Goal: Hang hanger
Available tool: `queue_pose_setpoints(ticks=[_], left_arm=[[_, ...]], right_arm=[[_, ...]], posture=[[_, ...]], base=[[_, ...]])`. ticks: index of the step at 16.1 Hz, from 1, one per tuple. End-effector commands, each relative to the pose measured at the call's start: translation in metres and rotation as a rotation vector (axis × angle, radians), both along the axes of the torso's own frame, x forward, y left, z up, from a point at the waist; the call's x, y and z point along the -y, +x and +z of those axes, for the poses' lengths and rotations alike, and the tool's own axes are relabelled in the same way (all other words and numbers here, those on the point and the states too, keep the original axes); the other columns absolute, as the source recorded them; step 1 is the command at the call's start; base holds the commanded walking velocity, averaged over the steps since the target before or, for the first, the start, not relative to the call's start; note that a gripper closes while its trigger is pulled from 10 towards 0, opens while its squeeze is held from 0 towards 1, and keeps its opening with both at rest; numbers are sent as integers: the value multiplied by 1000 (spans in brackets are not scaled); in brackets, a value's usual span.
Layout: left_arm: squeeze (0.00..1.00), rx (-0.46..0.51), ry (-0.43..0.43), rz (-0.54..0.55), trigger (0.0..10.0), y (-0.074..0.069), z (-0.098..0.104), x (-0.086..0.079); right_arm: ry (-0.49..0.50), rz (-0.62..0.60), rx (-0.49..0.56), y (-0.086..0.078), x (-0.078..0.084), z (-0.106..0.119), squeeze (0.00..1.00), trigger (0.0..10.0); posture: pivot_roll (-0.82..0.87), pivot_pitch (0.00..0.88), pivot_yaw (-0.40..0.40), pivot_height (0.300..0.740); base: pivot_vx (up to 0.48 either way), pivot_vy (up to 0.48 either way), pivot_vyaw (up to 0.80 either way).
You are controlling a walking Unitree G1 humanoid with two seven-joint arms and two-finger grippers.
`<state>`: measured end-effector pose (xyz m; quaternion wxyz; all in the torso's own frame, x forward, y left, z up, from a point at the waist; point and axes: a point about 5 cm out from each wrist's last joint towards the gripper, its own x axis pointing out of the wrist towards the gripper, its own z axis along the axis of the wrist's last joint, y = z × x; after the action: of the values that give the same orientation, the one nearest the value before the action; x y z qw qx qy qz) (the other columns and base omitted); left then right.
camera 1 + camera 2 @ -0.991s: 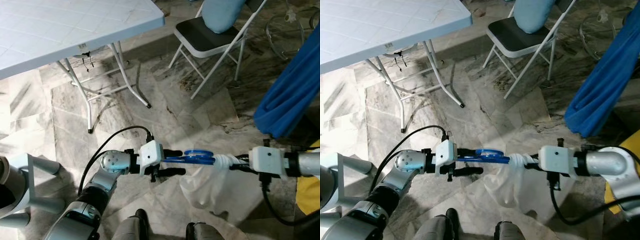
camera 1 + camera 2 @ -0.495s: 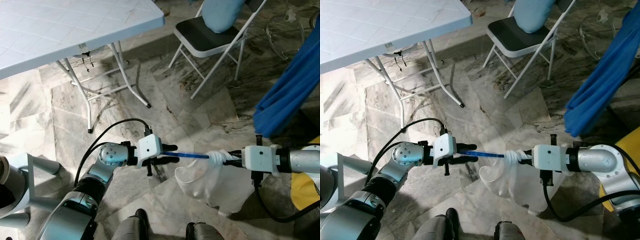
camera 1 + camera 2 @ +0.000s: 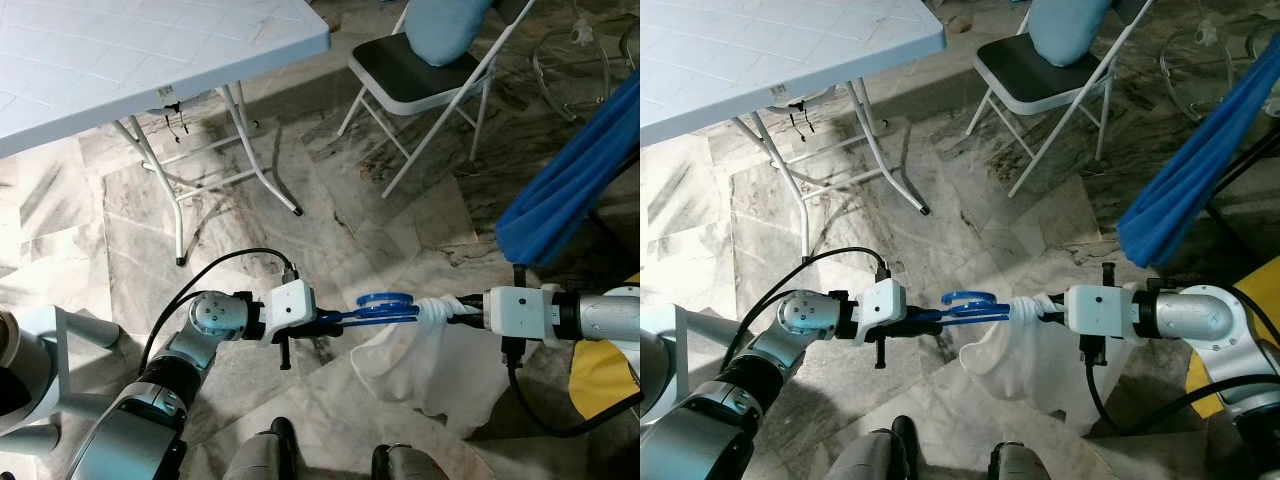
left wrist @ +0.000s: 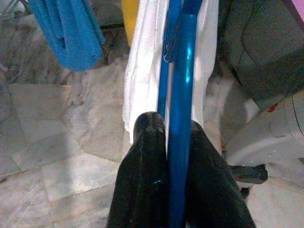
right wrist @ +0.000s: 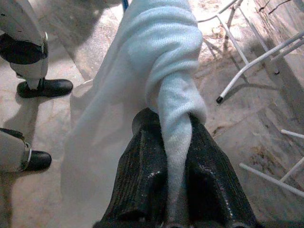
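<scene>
In the left eye view, the two arms reach toward each other low over the marble floor (image 3: 330,200). The left gripper (image 3: 335,319) holds one end of the blue hanger (image 3: 385,304), its fingers closed on the plastic. The hanger lies almost level between the two grippers. The right gripper (image 3: 463,308) has its fingers closed on the white cloth (image 3: 430,350), which is twisted around the other end of the hanger and hangs down toward the floor. Behind them stand a white folding table (image 3: 150,60) on the left and a folding chair (image 3: 420,80) with a light blue cushion (image 3: 440,25). A blue fabric (image 3: 570,190) hangs on the right side, and something yellow (image 3: 605,370) is under the right arm.

The right eye view gives the same scene: hanger (image 3: 975,303) level between the grippers, cloth (image 3: 1015,350) below it.

In the left wrist view, the two black fingers (image 4: 147,175) press on the blue bar of the hanger (image 4: 182,95). The white cloth (image 4: 140,76) hangs just behind it.

In the right wrist view, the fingers (image 5: 142,175) clamp a twisted part of the cloth (image 5: 161,61). The robot's black feet (image 5: 42,88) stand on the floor beyond.
</scene>
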<state>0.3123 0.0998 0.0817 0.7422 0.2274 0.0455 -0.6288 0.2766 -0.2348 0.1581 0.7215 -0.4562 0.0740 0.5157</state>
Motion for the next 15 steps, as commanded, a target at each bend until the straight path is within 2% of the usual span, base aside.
queue_pose_setpoints(ticks=[1,7,8,10,13,15], left_arm=[[0,-42,41,9,0,-4,-10,-8],[0,-29,-12,60,0,-2,-8,-7],[0,-17,-40,104,0,1,-6,-7],[0,-8,-47,166,0,4,-7,-10],[0,-28,-70,251,0,2,-14,-14],[0,-34,-103,328,0,3,-18,-17]], right_arm=[[17,-11,59,3,5,14,0,10000],[27,-10,60,7,3,11,0,10000],[71,-39,35,10,3,11,1000,10000],[83,-77,57,15,2,8,1000,10000],[67,-150,140,29,6,1,1000,10000],[74,-204,215,39,8,4,1000,10000]], posture=[[-145,215,88,740],[-140,218,82,740],[-139,219,80,740],[-139,219,82,740],[-135,217,78,740],[-130,219,72,740]], base=[[0,0,0],[0,0,0],[0,0,0],[0,0,0],[0,0,0],[0,0,0]])
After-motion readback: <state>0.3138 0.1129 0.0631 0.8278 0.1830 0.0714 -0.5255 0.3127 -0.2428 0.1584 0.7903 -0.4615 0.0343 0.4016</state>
